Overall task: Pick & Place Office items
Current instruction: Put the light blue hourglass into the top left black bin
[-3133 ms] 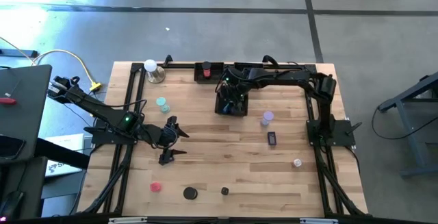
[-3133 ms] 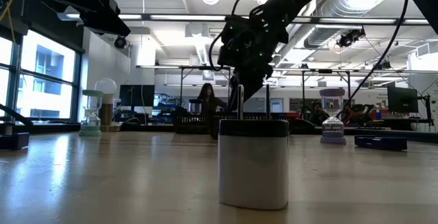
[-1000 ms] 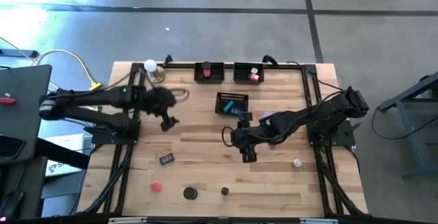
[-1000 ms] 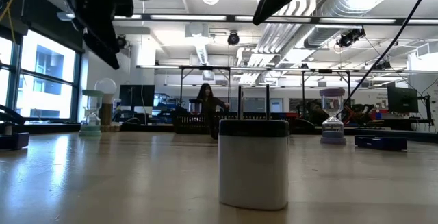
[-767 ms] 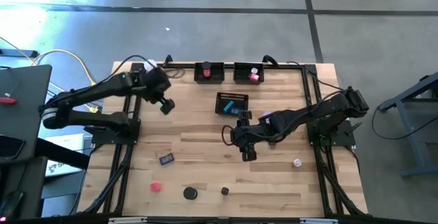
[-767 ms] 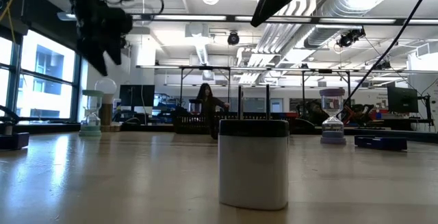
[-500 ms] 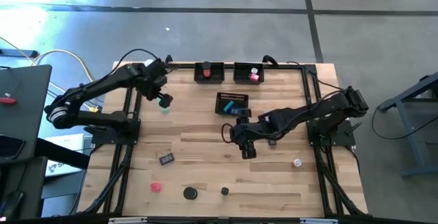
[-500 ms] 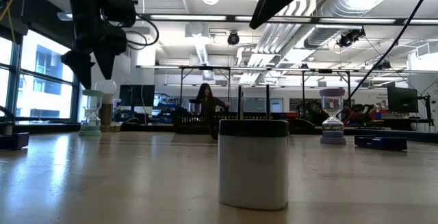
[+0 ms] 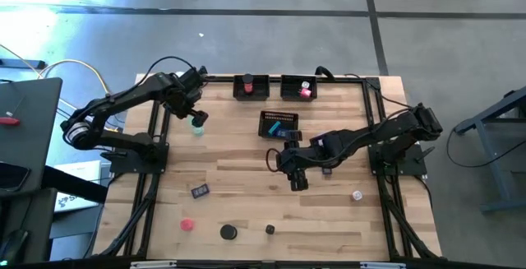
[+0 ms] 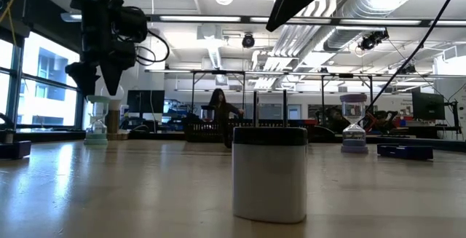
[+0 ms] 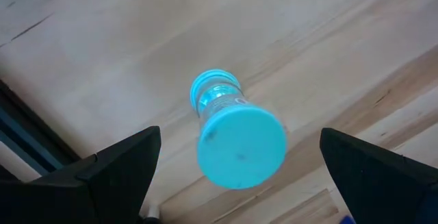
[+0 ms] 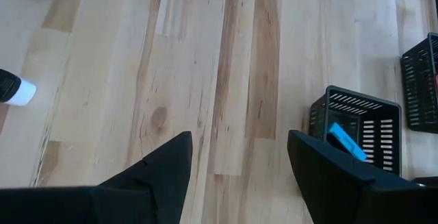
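Left gripper (image 9: pixel 196 119) covers most of the teal hourglass (image 9: pixel 197 126) under it in high view. Right gripper (image 9: pixel 297 178): finger bases cut off at btm edge of its wrist view. Low view: both arms cropped at top.

My view: table (image 9: pixel 246 170) pale planked wood, matt. Teal hourglass (image 11: pixel 236 135) smooth plastic, clear middle. Trays (image 12: pixel 356 125) black mesh. My fingers (image 12: pixel 147 176) matt black.

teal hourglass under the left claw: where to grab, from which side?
Judging by the left wrist view, take the teal hourglass from straight above, fingers either side of its upper teal cap. It stands upright on the table, caps wider than its clear middle. The left claw already hangs over it, open.
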You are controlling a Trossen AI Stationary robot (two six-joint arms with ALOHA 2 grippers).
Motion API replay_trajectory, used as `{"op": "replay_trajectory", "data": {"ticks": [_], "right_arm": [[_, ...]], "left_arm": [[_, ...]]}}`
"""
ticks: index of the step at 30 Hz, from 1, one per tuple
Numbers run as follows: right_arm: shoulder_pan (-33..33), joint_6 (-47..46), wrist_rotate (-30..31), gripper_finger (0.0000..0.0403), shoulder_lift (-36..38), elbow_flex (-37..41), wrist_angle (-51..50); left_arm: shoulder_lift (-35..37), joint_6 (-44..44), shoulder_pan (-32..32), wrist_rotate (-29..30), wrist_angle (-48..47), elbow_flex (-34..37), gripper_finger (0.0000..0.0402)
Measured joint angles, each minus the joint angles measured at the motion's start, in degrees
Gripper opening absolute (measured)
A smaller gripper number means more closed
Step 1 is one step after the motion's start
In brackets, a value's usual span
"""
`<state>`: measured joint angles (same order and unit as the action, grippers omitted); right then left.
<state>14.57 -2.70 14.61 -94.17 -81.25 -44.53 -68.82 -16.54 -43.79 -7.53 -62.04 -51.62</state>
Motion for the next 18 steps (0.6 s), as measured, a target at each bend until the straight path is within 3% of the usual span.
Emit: {"op": "replay_trajectory", "data": {"ticks": [18], "right_arm": [[-0.06, 1.48, 0.0, 0.0229, -0.09, 4.83, 5.07]], "left_arm": [[0.02, -7.85, 2.43, 5.59, -0.16, 0.0, 0.0389]]}}
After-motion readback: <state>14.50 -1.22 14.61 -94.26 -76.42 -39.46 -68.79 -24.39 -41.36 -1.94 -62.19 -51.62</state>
